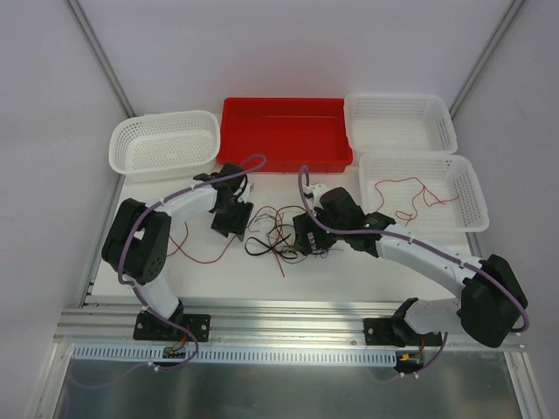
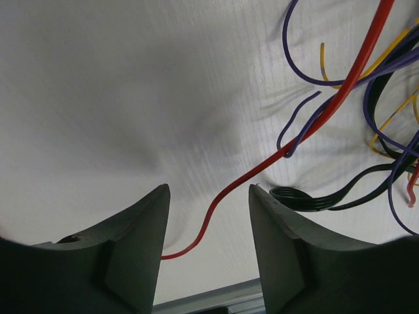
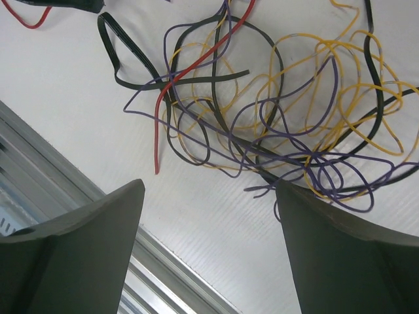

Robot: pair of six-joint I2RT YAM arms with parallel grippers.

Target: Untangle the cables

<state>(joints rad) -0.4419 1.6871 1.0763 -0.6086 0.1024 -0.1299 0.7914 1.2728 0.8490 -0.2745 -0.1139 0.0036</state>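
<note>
The cables lie as a loose tangle (image 1: 275, 234) of black, purple, yellow and red wires on the white table between my two grippers. My left gripper (image 1: 231, 218) hangs at the tangle's left edge. Its jaws (image 2: 209, 196) stand open, and a red cable (image 2: 288, 147) runs along the table between them without being pinched. A flat black cable (image 2: 308, 199) loops beside the right finger. My right gripper (image 1: 307, 236) is at the tangle's right side, open (image 3: 209, 190) and empty, with the knot (image 3: 275, 118) just beyond its fingertips. A red cable (image 1: 203, 260) trails left under my left arm.
A white basket (image 1: 166, 116) stands at the back left, a red bin (image 1: 288, 161) at the back middle, and a second white basket (image 1: 397, 98) at the back right. A third basket (image 1: 476, 196) on the right holds a red cable (image 1: 395, 182). An aluminium rail (image 1: 288, 314) borders the near edge.
</note>
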